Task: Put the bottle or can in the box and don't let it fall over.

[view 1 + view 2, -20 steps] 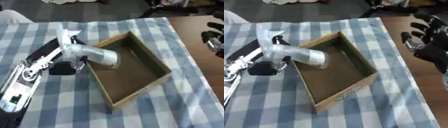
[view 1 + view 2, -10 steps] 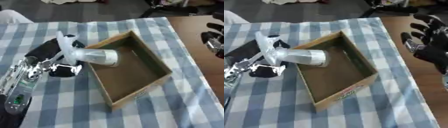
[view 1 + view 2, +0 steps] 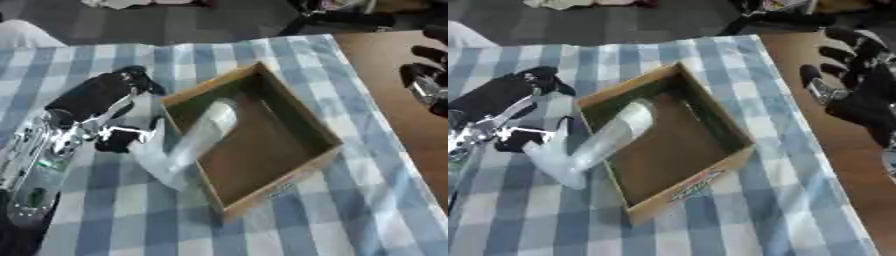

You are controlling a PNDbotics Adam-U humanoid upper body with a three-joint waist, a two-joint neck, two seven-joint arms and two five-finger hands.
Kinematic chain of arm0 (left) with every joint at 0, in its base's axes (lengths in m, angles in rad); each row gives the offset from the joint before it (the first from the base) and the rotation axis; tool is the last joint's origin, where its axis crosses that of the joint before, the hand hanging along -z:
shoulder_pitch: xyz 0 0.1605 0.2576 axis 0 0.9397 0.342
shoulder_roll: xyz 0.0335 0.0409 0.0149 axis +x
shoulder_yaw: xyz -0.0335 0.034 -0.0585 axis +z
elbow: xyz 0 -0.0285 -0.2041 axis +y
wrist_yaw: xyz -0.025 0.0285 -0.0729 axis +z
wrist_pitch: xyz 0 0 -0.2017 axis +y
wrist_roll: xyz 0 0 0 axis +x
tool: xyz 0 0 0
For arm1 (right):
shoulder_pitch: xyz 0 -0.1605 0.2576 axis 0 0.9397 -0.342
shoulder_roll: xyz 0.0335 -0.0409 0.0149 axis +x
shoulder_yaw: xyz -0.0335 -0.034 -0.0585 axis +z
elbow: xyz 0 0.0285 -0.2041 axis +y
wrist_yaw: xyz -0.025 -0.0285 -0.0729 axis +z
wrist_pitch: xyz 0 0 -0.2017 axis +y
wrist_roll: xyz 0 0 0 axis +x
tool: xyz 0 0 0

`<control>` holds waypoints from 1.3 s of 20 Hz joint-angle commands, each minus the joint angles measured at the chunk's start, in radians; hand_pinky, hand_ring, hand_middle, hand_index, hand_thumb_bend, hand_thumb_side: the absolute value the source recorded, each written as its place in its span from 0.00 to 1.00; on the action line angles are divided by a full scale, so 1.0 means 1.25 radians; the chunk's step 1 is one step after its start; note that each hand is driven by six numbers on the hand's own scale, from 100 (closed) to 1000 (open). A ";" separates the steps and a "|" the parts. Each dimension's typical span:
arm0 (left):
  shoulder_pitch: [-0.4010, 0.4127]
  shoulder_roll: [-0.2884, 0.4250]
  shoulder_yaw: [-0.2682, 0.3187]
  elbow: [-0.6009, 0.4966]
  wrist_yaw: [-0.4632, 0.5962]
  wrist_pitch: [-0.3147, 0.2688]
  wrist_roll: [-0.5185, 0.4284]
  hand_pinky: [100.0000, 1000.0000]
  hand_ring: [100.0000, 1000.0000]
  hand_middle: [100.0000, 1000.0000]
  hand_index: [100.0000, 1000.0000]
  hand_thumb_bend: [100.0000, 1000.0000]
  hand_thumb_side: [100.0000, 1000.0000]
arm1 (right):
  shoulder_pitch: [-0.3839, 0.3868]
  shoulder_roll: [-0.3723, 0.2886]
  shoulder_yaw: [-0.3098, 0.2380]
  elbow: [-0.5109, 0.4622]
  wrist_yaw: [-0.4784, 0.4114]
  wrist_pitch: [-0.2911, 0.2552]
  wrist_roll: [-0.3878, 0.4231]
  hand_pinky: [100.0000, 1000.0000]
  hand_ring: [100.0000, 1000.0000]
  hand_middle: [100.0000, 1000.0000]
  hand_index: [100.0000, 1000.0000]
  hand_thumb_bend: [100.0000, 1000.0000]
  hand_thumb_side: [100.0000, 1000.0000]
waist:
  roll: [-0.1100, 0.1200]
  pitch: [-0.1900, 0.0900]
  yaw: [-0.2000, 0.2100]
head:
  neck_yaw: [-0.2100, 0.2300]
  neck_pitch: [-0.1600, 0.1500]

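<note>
One pale, translucent bottle (image 3: 197,137) lay tilted across the near-left wall of the box (image 3: 297,120), its far end inside the box and its near end outside over the cloth. It appeared blurred, so no label or cap could be made out. The bottle was not upright. The box was an open, shallow cardboard tray with a brown floor, set askew on the table, one corner pointing away from the robot; a printed mark showed on its near outer wall.

The left hand (image 3: 122,137) was positioned just beside the bottle's near end, at the left of the box. Its black and silver parts overlapped the blurred bottle, and it could not be told whether the fingers were curled round it or released. The left forearm (image 3: 44,165), silver and black, ran from the lower left corner up to the hand. The right hand (image 3: 850,75) was held at the right edge, well apart from the box, over bare brown table, with its dark fingers spread and relaxed, holding nothing.

A blue-and-white checked cloth (image 3: 289,215) covered most of the table (image 3: 385,70). Beyond the far edge, dark floor was visible.
</note>
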 commanded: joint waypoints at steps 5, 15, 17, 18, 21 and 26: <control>0.010 0.038 0.031 -0.016 -0.012 0.026 0.013 0.78 1.00 0.70 0.80 0.00 0.21 | -0.005 -0.026 -0.011 -0.015 -0.001 -0.002 -0.001 0.93 0.94 1.00 0.86 0.15 0.00 | -0.001 -0.021 0.003 | -0.005 -0.006; 0.038 0.058 0.153 -0.147 0.168 0.115 0.319 0.88 1.00 0.78 0.75 0.00 0.56 | -0.002 -0.025 -0.015 -0.015 0.000 -0.008 -0.002 0.93 0.94 1.00 0.86 0.15 0.00 | -0.004 -0.021 0.008 | -0.018 -0.009; 0.051 0.069 0.177 -0.180 0.327 0.112 0.426 0.92 1.00 0.81 0.76 0.00 0.64 | -0.002 -0.024 -0.015 -0.015 0.000 -0.009 -0.003 0.93 0.94 1.00 0.86 0.15 0.00 | -0.003 -0.021 0.010 | -0.020 -0.012; 0.059 0.076 0.187 -0.191 0.415 0.102 0.470 0.95 1.00 0.82 0.76 0.00 0.64 | -0.002 -0.024 -0.014 -0.015 0.000 -0.009 -0.003 0.93 0.94 1.00 0.86 0.15 0.00 | -0.003 -0.021 0.010 | -0.020 -0.012; 0.100 0.102 0.219 -0.206 0.700 0.052 0.583 0.95 1.00 0.82 0.76 0.00 0.53 | -0.004 -0.019 -0.014 -0.015 -0.001 -0.009 -0.003 0.93 0.94 1.00 0.86 0.15 0.00 | -0.004 -0.021 0.009 | -0.022 -0.011; 0.183 0.170 0.275 -0.203 1.006 -0.032 0.674 0.95 1.00 0.83 0.77 0.00 0.54 | -0.005 -0.011 -0.018 -0.015 -0.003 -0.011 -0.008 0.93 0.94 1.00 0.86 0.15 0.00 | -0.001 -0.019 0.010 | -0.022 -0.011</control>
